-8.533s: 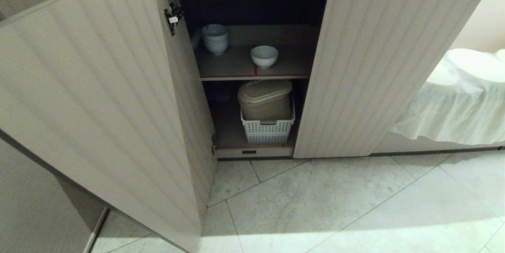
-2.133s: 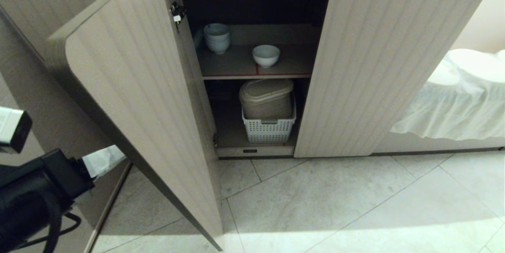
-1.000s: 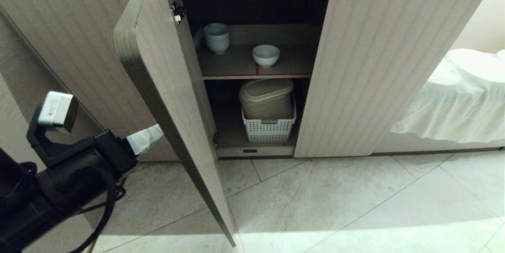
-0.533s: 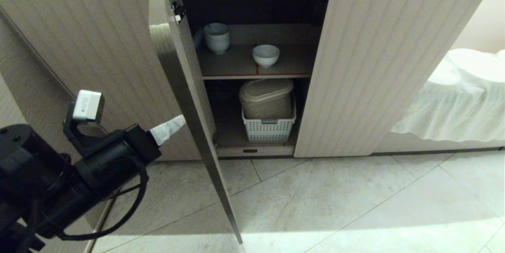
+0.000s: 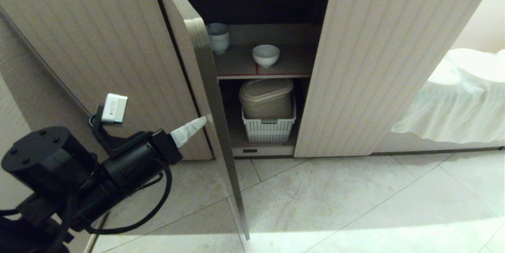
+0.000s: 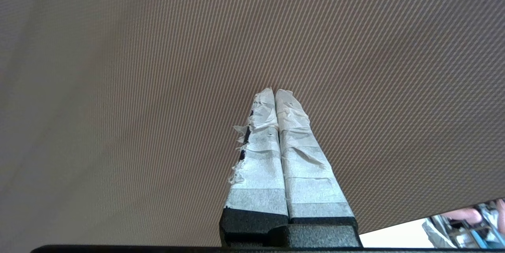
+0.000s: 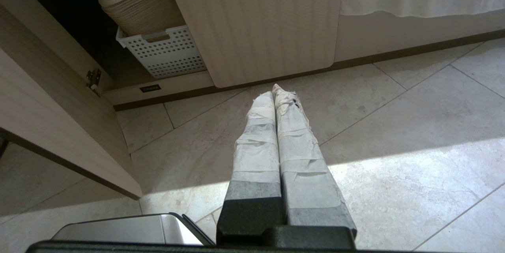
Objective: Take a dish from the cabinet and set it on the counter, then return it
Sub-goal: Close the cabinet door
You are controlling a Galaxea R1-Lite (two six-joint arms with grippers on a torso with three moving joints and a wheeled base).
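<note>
Dishes sit on the cabinet (image 5: 375,67) shelf; left claw (image 5: 203,120) closed, empty.

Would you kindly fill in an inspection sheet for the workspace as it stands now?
Surface: upper shelf, red-edged; tiled floor.
Job's things: white bowl upright on upper shelf; cabinet's left door partly open.
Clutter: stacked bowls; perforated basket holding a beige container.
Hands: left hand shut, tip at left door's outer face; right hand shut, over floor.
Cables: black cable looping off left arm.
Surroundings: white cloth at right.
</note>
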